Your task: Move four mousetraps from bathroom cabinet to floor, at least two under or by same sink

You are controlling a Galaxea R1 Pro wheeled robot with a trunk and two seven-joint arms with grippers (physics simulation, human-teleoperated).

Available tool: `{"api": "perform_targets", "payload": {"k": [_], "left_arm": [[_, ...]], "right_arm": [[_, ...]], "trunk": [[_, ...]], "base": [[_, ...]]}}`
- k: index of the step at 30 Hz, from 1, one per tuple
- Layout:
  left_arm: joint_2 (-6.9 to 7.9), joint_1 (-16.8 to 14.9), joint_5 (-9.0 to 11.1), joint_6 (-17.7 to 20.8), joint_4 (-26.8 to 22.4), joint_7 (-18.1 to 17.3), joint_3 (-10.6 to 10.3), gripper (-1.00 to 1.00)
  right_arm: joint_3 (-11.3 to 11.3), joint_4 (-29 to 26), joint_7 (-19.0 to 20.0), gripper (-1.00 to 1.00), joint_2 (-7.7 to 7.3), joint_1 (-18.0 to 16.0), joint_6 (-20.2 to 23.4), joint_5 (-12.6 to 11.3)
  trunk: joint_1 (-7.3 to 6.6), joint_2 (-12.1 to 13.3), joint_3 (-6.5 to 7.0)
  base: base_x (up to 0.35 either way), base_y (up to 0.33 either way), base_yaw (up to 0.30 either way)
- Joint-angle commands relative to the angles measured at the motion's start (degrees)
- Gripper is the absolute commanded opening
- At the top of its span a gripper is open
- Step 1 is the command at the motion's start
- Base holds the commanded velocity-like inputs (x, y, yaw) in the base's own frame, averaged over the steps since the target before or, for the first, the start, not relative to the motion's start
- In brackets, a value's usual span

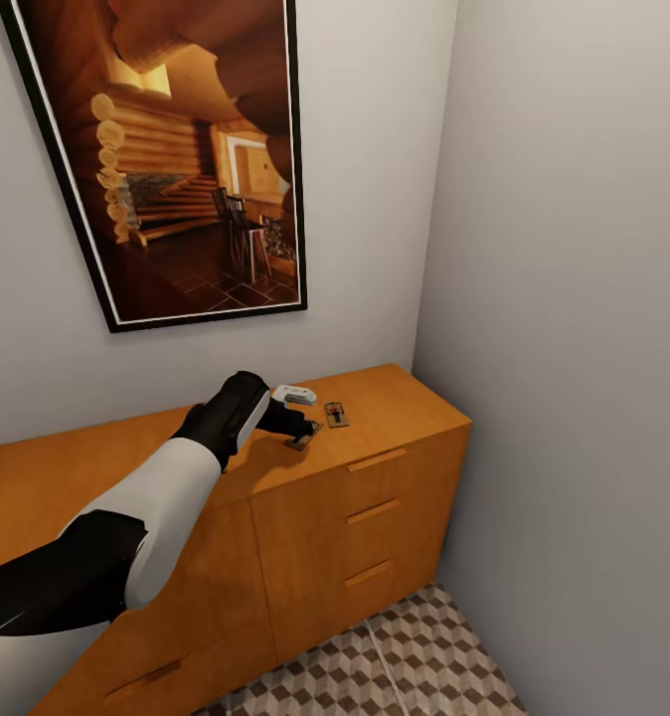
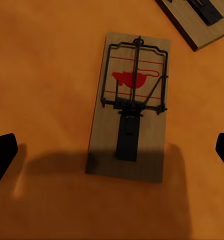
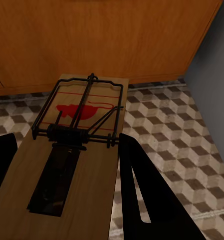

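Left gripper (image 1: pixel 305 430) spread wide over a mousetrap (image 2: pixel 130 105) on the cabinet (image 1: pixel 395 398) top, right end; second trap (image 1: pixel 336 414) just beside. Right gripper (image 3: pixel 62 165) clamps another mousetrap (image 3: pixel 77 150) above bathroom floor (image 3: pixel 161 125).

Left tool (image 1: pixel 297 430) covers most of one mousetrap (image 1: pixel 305 439) on the worktop (image 1: pixel 395 398); second mousetrap (image 2: pixel 194 20) cut off at frame edge; farther mousetrap (image 1: pixel 336 414) too small for detail.

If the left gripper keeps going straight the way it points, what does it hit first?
Most likely the mousetrap lying flat on the cabinet top, centred between the open left gripper's fingers. Depth is unclear, but nothing shows in between.
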Motion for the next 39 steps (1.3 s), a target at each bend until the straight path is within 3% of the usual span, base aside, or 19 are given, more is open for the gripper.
{"api": "perform_targets", "payload": {"k": [1,26,35,39], "left_arm": [[0.0,-0.03,-0.48,0.16,-0.06,-0.39,-0.11,1.0],[-0.34,-0.03,-0.46,0.16,0.03,-0.44,-0.68,1.0],[-0.33,-0.03,-0.45,-0.11,0.34,-0.47,-4.13,1.0],[-0.32,-0.03,-0.41,-1.98,0.41,-0.47,-4.86,1.0]], "right_arm": [[0.21,0.03,0.1,-1.0,0.0,-0.04,-0.16,-0.09],[0.21,0.03,0.12,-1.0,0.0,-0.04,-0.16,-0.08],[0.22,0.03,0.21,-1.0,0.0,-0.04,-0.16,-0.08],[0.26,0.03,0.22,-1.0,0.01,-0.04,-0.11,-0.06]], "trunk": [[0.0,-0.03,-0.06],[0.0,-0.03,-0.06],[0.0,-0.03,-0.11],[0.0,-0.03,-0.28]], "base": [[0.0,0.0,0.0],[0.0,0.0,0.0],[0.0,0.0,0.0],[0.0,0.0,0.0]]}}
